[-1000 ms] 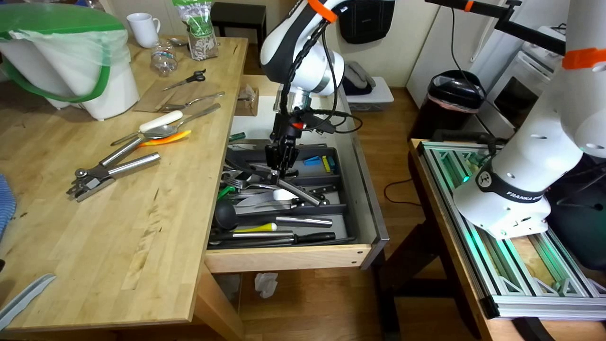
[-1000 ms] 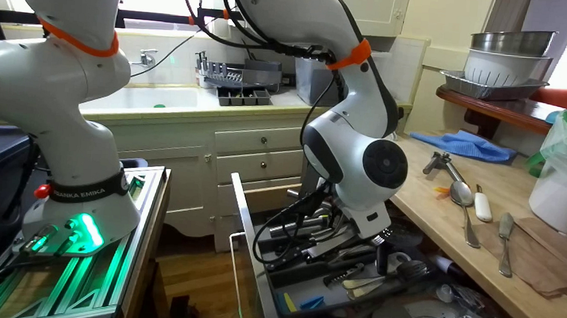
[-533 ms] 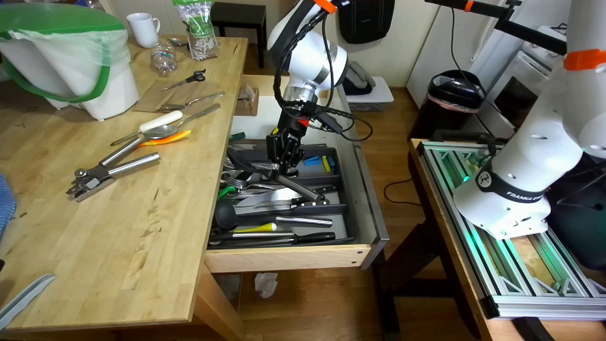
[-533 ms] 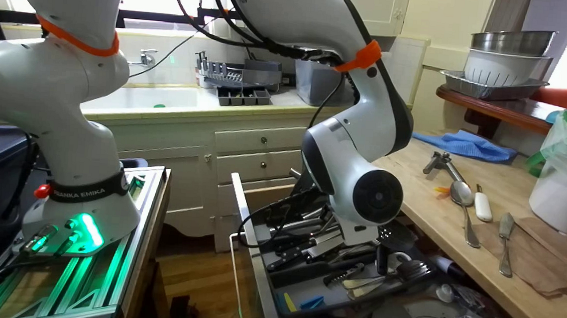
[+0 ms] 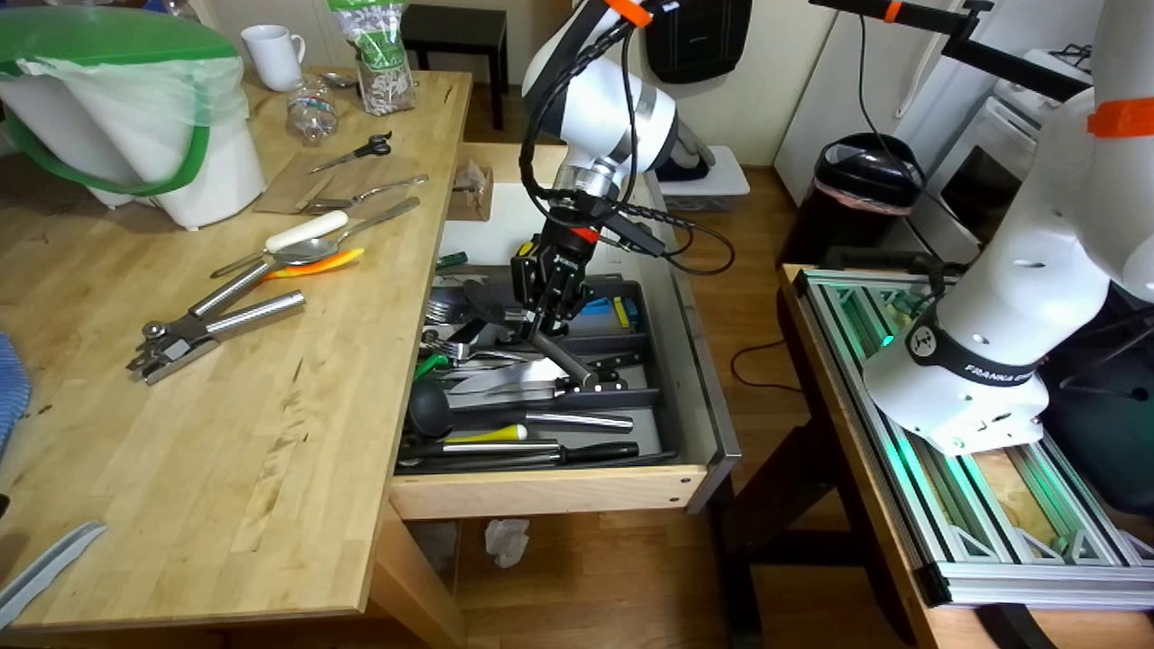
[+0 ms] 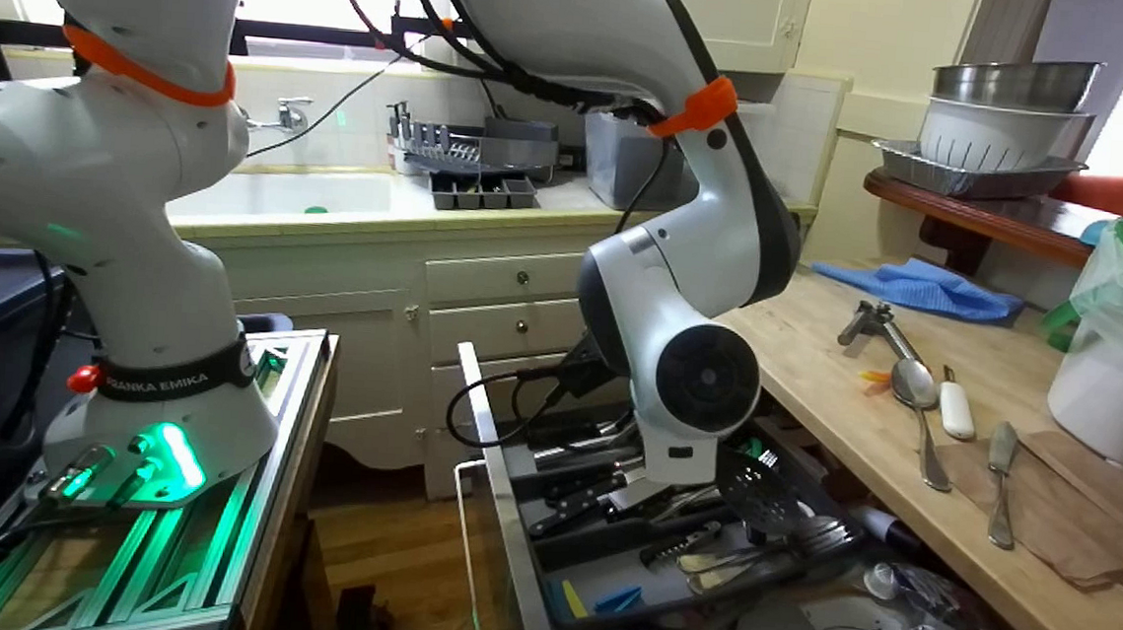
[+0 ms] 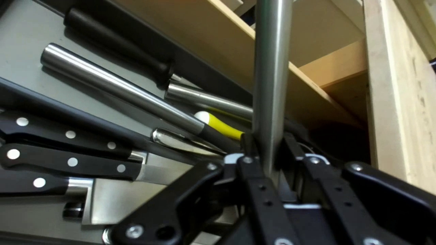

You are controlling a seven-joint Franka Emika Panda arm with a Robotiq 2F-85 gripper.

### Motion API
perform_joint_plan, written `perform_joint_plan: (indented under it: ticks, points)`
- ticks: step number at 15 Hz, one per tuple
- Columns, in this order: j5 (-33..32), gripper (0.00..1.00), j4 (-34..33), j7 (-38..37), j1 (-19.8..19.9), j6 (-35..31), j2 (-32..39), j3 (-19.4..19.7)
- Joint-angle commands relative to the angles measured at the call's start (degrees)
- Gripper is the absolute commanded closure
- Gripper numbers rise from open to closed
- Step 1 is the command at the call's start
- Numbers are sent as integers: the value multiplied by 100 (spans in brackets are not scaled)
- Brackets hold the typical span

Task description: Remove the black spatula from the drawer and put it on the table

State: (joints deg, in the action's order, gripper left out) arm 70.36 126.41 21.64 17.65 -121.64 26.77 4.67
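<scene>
The black spatula shows in an exterior view with its grey handle (image 5: 561,361) slanting over the utensil tray and its dark flat head (image 5: 484,303) near the worktop edge. Its perforated head also shows in an exterior view (image 6: 762,497). My gripper (image 5: 535,330) is shut on the handle; in the wrist view the metal handle (image 7: 272,68) stands between the fingers (image 7: 268,141). The spatula is tilted, its head low over the tray. The drawer (image 5: 550,495) is pulled out and full of utensils. The table (image 5: 270,469) lies beside it. The arm hides the fingertips in an exterior view.
The worktop edge overhangs the drawer beside the spatula head. On the worktop lie a metal press (image 5: 216,329), a spoon (image 5: 306,251), scissors (image 5: 356,151) and a white bucket (image 5: 171,153). Knives (image 7: 68,161) and a yellow-handled tool (image 7: 223,127) lie in the tray.
My gripper has turned with the spatula in it. The spatula's handle end and head have moved and turned slightly over the tray. The wrist has tilted.
</scene>
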Motion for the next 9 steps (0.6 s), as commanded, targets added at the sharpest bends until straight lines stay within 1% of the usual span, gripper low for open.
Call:
perform_joint_plan:
  ticks: [1,4,7,9]
  points:
    - [410,94,508,-411,-466,-844,-495,226]
    - [532,94,758,-535,-712,-1633,-779,234]
    - [476,94,1001,-488,-1002,-2615,-1086,170]
    - [299,94,1131,-115,-1143,-3087,-1292,96]
